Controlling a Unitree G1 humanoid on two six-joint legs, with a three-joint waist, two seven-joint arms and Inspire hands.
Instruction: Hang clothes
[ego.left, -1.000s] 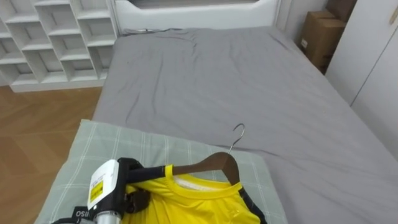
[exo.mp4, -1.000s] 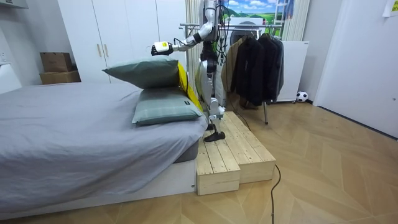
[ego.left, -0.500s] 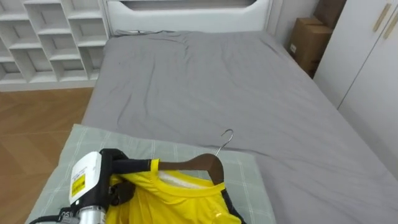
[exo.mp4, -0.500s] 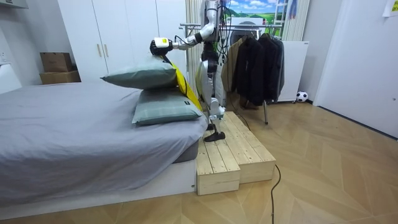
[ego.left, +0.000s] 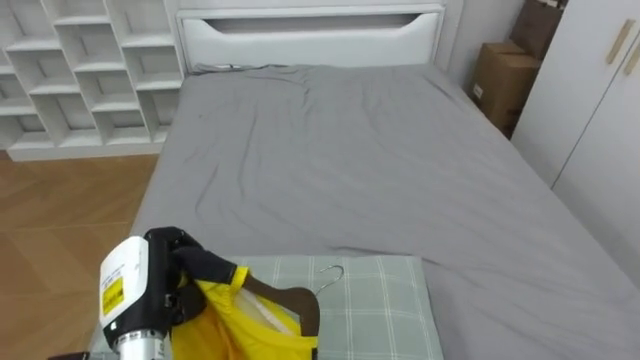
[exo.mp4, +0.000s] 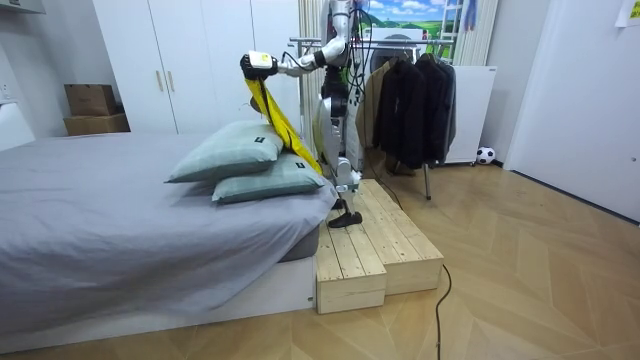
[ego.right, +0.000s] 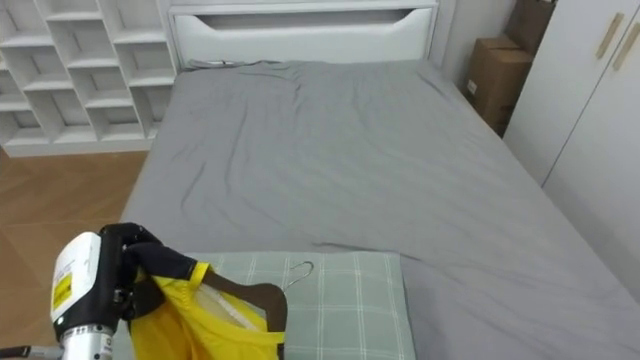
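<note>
— Can any writing be found?
— A yellow rectangular label (ego.left: 113, 297) is seen on the white cylindrical wrist casing (ego.left: 142, 268), just behind the left hand (ego.left: 203, 264) that is closed on the yellow cloth shirt (ego.left: 245, 332). Dark print is carried on the label in short lines, but it is too small to be made out.
— And the brown cardboard box (ego.left: 495, 80) beside the white headboard (ego.left: 310, 25)?
— A small white label is presented, and nothing can be read on it.
— Is more given by the room view?
— There the label is reduced to a yellow patch at the wrist, and no letters or numbers can be read.
</note>
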